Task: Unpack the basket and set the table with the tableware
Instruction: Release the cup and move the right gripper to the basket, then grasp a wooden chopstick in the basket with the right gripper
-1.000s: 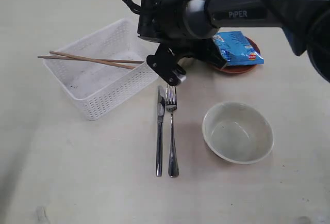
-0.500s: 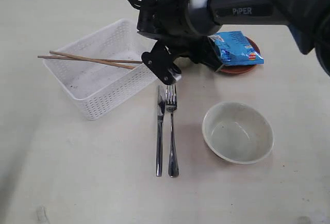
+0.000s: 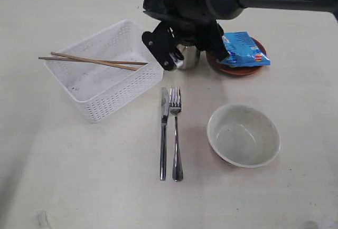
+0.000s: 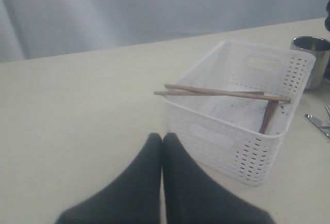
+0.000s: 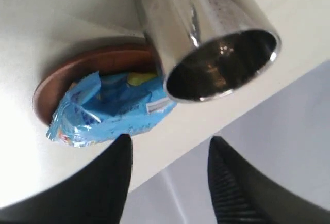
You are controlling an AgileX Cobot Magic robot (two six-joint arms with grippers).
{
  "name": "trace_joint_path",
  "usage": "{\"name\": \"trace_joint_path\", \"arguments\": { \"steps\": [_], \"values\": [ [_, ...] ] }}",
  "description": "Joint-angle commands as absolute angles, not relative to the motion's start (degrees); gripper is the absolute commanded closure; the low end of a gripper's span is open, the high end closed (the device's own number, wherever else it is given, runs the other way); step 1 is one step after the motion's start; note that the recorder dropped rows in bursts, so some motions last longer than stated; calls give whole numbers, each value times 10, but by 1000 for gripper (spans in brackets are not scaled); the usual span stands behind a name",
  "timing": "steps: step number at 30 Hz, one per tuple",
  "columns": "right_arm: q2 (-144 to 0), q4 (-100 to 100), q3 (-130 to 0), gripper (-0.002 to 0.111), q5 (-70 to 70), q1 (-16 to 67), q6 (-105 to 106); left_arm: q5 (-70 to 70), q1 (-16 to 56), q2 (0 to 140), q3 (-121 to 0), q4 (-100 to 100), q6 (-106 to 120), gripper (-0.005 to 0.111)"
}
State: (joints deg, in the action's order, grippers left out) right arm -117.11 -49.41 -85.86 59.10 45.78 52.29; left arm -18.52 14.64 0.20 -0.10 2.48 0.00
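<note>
We see R gripper (image 5: 170, 141) w/ jaws apart near the cup (image 5: 206, 28), holding nothing; L gripper (image 4: 162, 139) jaws together beside basket (image 4: 221, 141).

Exterior view high above the table (image 3: 79, 187), looking steeply down, left wrist view low, facing across the basket (image 4: 221, 141) toward the cup (image 4: 312, 61), right wrist view close on cup and packet (image 5: 108, 110), all sharing the cup.

Brown wooden chopsticks (image 3: 92, 60) span the white lattice plastic basket (image 3: 113, 99), a reddish wooden spoon (image 4: 268, 116) seemingly inside; steel knife (image 3: 163, 134), steel fork (image 3: 177, 139), then pale round bowl (image 3: 243, 136) lie to its right.
</note>
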Motion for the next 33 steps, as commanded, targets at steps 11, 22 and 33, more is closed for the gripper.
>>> {"name": "trace_joint_path", "arguments": {
  "steps": [11,22,33],
  "values": [
    [-1031,-223,-859,71,512,432,153,-186,150,0,0,25,0,107],
    [-1115,236,-1001,71,604,385,232,-186,150,0,0,25,0,107],
    [-1220,193,-1086,71,650,450,270,-186,150,0,0,25,0,107]
  ]
}}
